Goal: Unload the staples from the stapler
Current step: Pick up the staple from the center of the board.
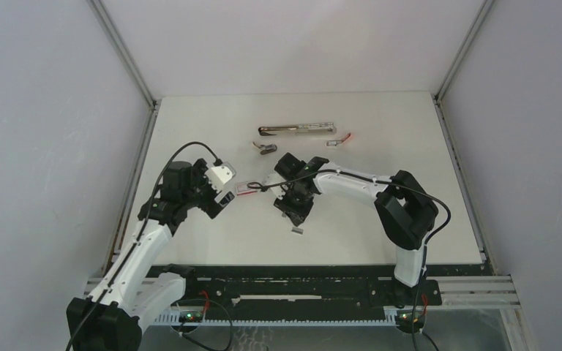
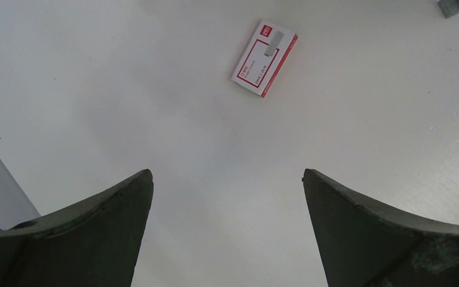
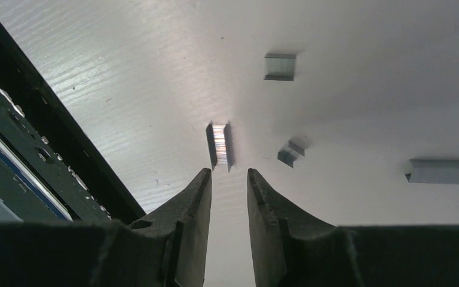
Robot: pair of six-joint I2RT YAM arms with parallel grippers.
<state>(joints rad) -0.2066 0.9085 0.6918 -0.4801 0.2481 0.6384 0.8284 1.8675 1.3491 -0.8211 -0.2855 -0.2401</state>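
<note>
right gripper (image 3: pixel 228 174): jaws a narrow gap apart, nothing between them. staples (image 3: pixel 220 146): one strip lies on the table (image 3: pixel 364 89) just beyond its tips, three more scattered nearby. left gripper (image 2: pixel 227 174) spread wide, empty; red-and-white box (image 2: pixel 265 58) beyond it.

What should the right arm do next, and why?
Probably move its jaws on to the staple strip and close them on it. They stand slightly apart, empty, and the staple strip lies free on the table just past their tips, near other loose staples, so it seems still to be picked up.
</note>
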